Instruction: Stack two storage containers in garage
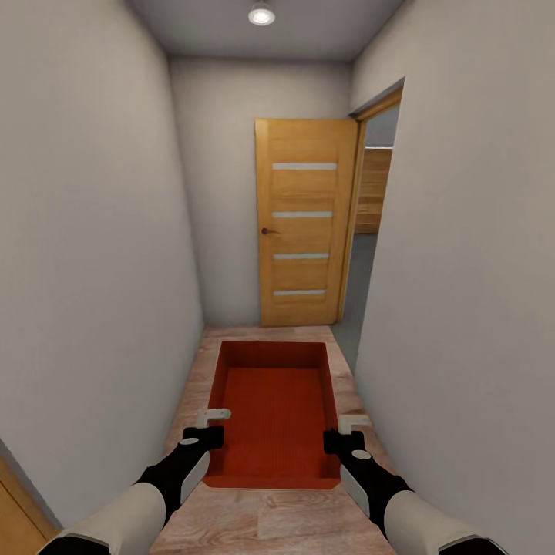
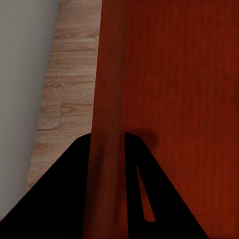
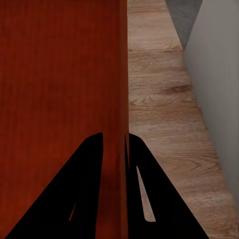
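I've got one storage container (image 1: pixel 276 412) in both grippers, low centre of the head frame: orange-red rectangular bin, lidless, low straight walls, finely ribbed bottom. Left gripper (image 1: pixel 206 428) sits on its left long wall, right gripper (image 1: pixel 346 432) on the right long wall, both near the bin's near end. In the left wrist view the dark fingers (image 2: pixel 142 189) straddle the wall (image 2: pixel 107 124), one outside, one inside, closed narrow with the wall clamped between them. Right wrist view shows the fingers (image 3: pixel 82 194) straddling the thin wall (image 3: pixel 123 99) too, with a gap I can see between the inner finger and the wall. Under and beside the bin is light wood plank flooring (image 1: pixel 301 516), visible grain. I'm in a narrow corridor with plain pale walls (image 1: pixel 85 254) on both sides. Further ahead, centre right of the frame, there's an open wooden door (image 1: pixel 305 223) with four pale horizontal glazed strips and a small dark handle. Just right of it is the doorway (image 1: pixel 370 223), showing grey flooring and some wood panelling beyond. Round ceiling light (image 1: pixel 261 13) at top centre.
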